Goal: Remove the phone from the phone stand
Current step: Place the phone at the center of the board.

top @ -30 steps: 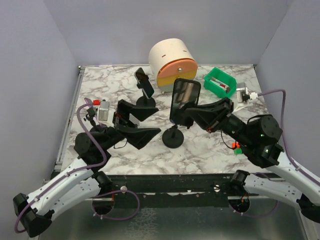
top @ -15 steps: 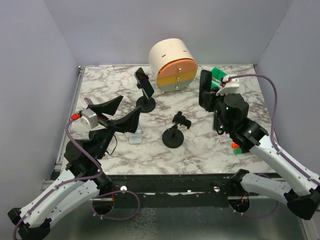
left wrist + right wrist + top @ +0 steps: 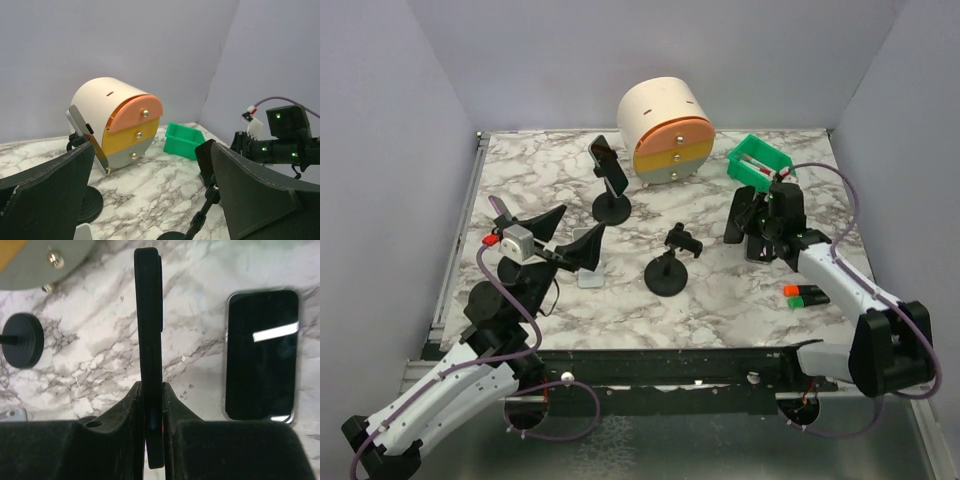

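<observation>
Your right gripper (image 3: 150,392) is closed tight on the black phone (image 3: 148,325). It grips the phone edge-on by one end, over the marble table (image 3: 720,300). You cannot tell whether the phone touches the surface. In the top view it sits at about 2 o'clock from the phone stand (image 3: 668,264), well apart from it. A second phone (image 3: 261,352) lies flat on the table, near the held one. Your left gripper (image 3: 567,232) stands wide open and holds nothing, at 9 o'clock from the stand.
</observation>
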